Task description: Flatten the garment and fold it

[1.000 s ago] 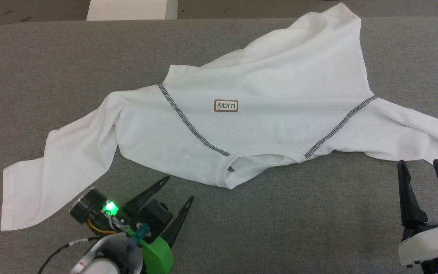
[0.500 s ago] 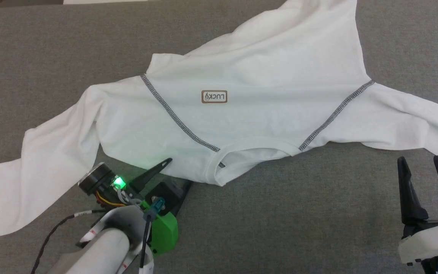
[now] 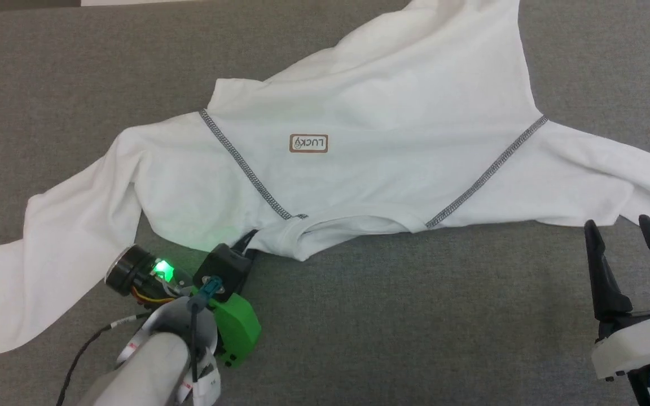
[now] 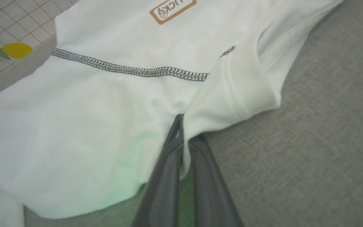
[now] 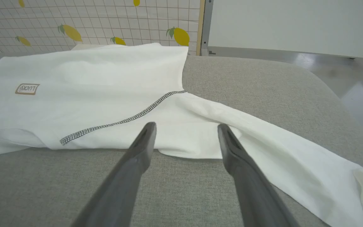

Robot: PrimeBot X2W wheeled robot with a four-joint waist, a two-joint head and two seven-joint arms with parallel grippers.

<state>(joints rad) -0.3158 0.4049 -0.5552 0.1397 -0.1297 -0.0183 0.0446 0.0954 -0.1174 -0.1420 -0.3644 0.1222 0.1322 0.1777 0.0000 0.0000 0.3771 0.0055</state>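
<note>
Where it gaped, left pincer (image 4: 189,128) now grips garment (image 3: 381,124).

The left gripper (image 4: 186,132), two long dark fingers, has moved from the grey fabric surface (image 3: 415,316) at the lower left of the head view up to the near edge of the white long-sleeved soft shirt (image 3: 370,169). Its jaws, spread before, have closed on that edge beside the collar (image 3: 325,225), whose gaping opening now lies flatter.
</note>
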